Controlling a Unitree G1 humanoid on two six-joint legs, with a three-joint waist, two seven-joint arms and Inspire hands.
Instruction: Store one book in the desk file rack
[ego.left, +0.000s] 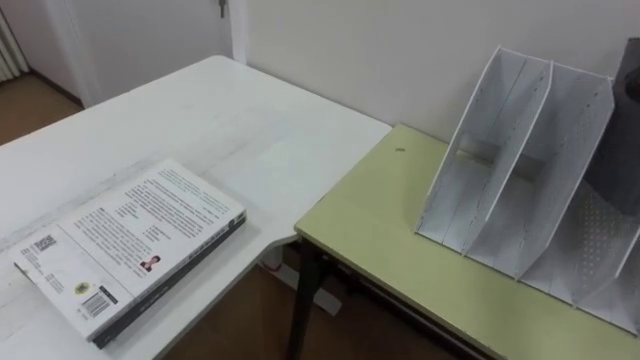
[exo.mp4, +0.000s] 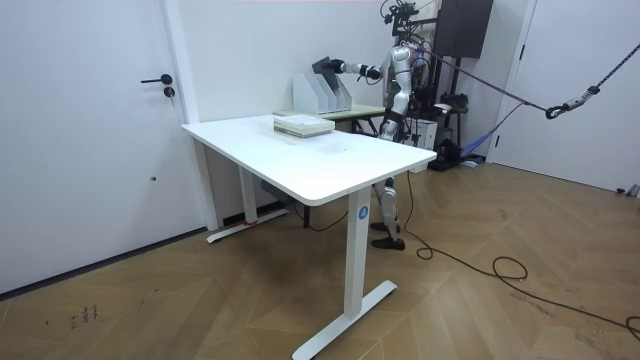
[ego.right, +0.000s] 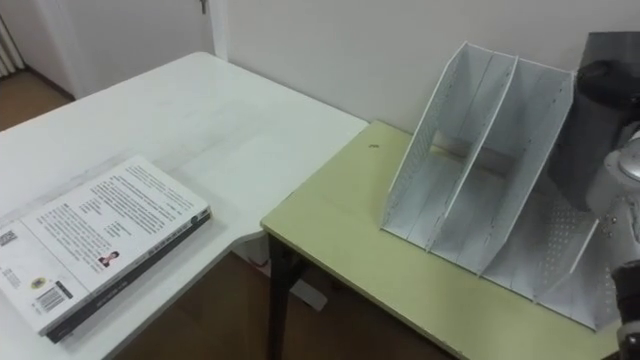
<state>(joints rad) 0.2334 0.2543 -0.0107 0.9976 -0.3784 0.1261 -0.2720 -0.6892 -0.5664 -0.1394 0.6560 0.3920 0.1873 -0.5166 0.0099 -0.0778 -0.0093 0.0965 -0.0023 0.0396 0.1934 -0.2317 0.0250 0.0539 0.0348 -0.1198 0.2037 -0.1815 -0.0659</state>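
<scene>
A white file rack (ego.left: 520, 180) with several slanted slots stands on the green desk (ego.left: 370, 230) against the wall. My right hand (ego.right: 612, 150) comes in from the right and is shut on a dark grey book (ego.right: 590, 110), held upright over the rack's right-hand slots. Most of that book is cut off by the view's edge. In the room view I stand at the green desk with this arm stretched out to the rack (exo.mp4: 325, 95). A white-covered book (ego.left: 130, 245) lies flat, back cover up, on the white table (ego.left: 200, 110). My left hand (exo.mp4: 386, 126) hangs at my side.
The white table's corner meets the green desk, with a gap to the wooden floor below. The wall runs right behind the rack. In the room view a white door (exo.mp4: 90, 120) is on the left and a dark cabinet (exo.mp4: 465, 25) stands behind me.
</scene>
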